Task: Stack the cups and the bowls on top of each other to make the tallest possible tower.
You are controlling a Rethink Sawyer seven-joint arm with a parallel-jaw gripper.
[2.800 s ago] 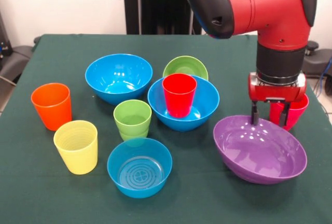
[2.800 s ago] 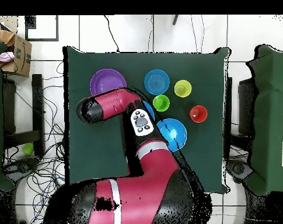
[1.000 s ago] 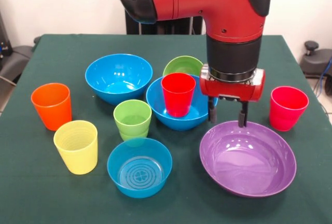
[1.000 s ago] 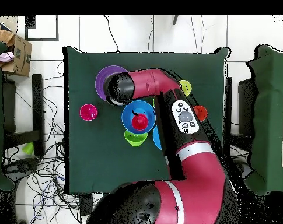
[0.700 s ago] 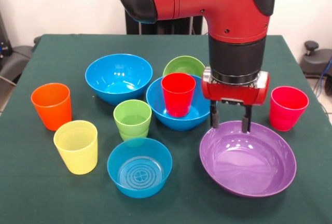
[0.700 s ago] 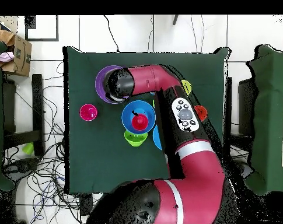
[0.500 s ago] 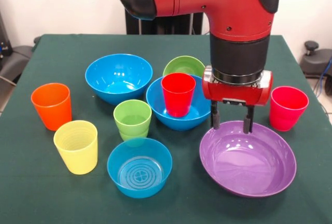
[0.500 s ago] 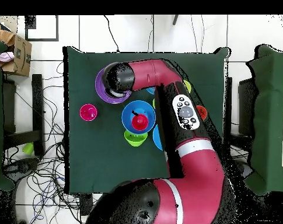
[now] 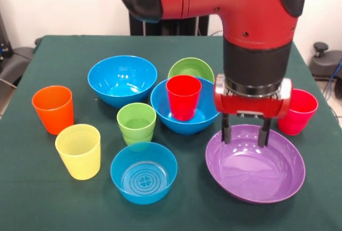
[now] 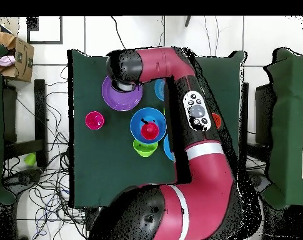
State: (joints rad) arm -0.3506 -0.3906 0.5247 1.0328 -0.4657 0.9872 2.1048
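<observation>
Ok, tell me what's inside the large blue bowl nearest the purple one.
The large blue bowl holds one upright red cup, standing on its bottom. The cup hides part of the bowl's floor, so anything behind it cannot be seen.

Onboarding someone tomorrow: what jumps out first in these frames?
The big red arm dominates, its open gripper hanging over the near half of the purple bowl at the front view's lower right. Next, the red cup standing inside a large blue bowl at mid-table, with loose cups and bowls to the left.
</observation>
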